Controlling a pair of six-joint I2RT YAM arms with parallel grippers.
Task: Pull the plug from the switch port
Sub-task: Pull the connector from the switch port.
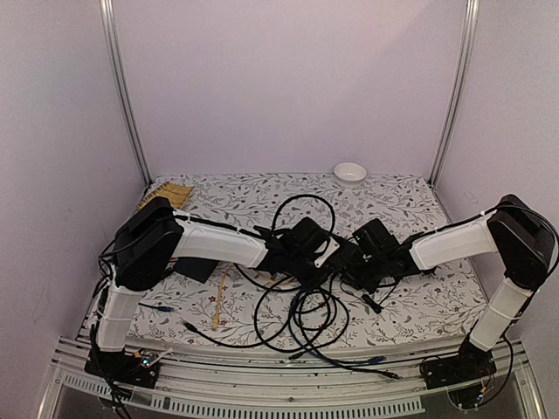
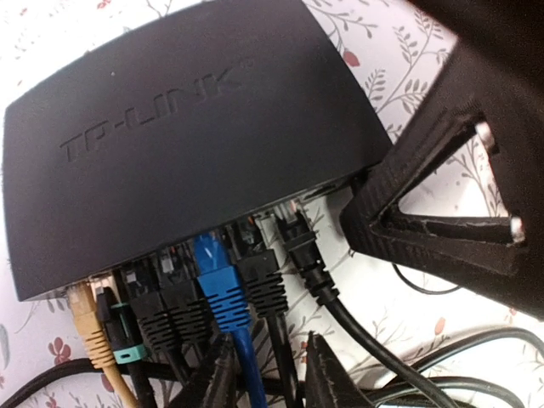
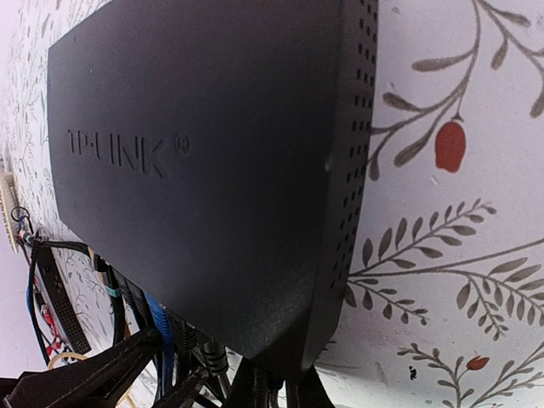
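White arm links (image 1: 218, 243), black triangular fingers (image 2: 212, 378).

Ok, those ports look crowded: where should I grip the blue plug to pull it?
Grip the blue plug by its ribbed boot, just outside the switch. Approach from the cable side. Black plugs crowd both flanks, so pinching top and bottom probably beats squeezing sideways.

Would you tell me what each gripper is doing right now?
Left gripper: jaws apart astride the blue cable; grip cannot be told.
Right gripper: shut, tips at the switch's corner.
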